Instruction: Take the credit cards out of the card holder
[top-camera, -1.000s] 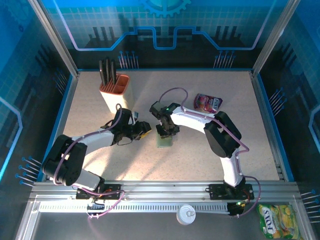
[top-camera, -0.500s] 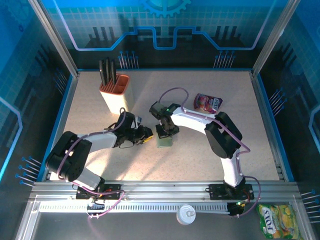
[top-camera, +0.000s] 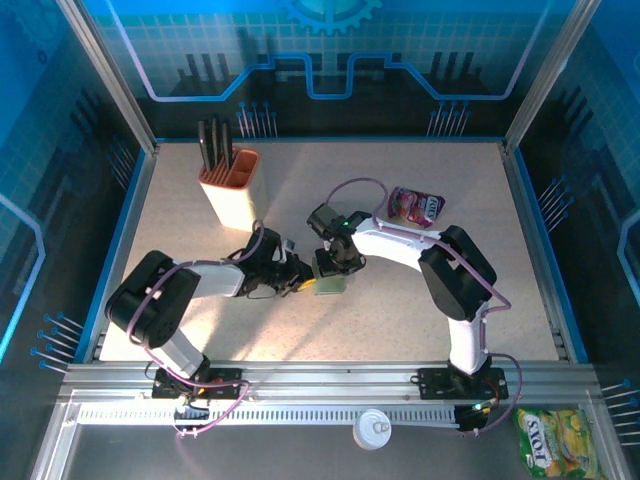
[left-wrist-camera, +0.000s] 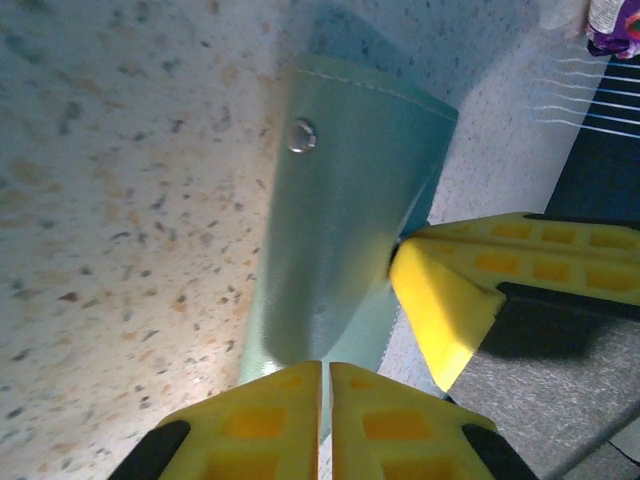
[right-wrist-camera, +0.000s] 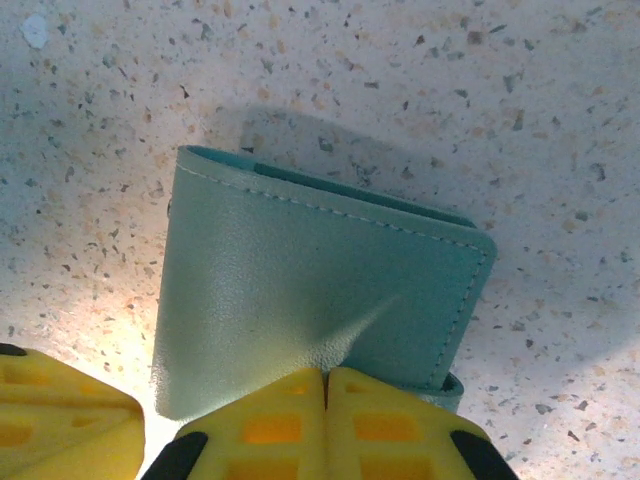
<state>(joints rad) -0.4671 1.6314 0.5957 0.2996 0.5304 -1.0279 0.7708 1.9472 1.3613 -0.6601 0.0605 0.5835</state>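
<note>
Card holder (top-camera: 329, 285) sits abt mid-table (top-camera: 420, 320), flat on the speckled top, folded w/ the green outer side up. Both arms are right on it. Right gripper (right-wrist-camera: 326, 378) comes in from the far side, yellow fingers pressed together on the top flap. You can see the leather pucker into a crease where it pinches, and a lower layer peeks out at the corner beside it. Left gripper (left-wrist-camera: 325, 372) is at the wallet's left edge, fingers nearly touching w/ a thin sliver of green between them, so prob clamped on that edge. Lil metal stud (left-wrist-camera: 302, 135) shows on the flap. Orange cup (top-camera: 231, 183) w/ black pens (top-camera: 214, 143) is back left, pink pouch (top-camera: 415, 205) back right, both well apart from the wallet.
</note>
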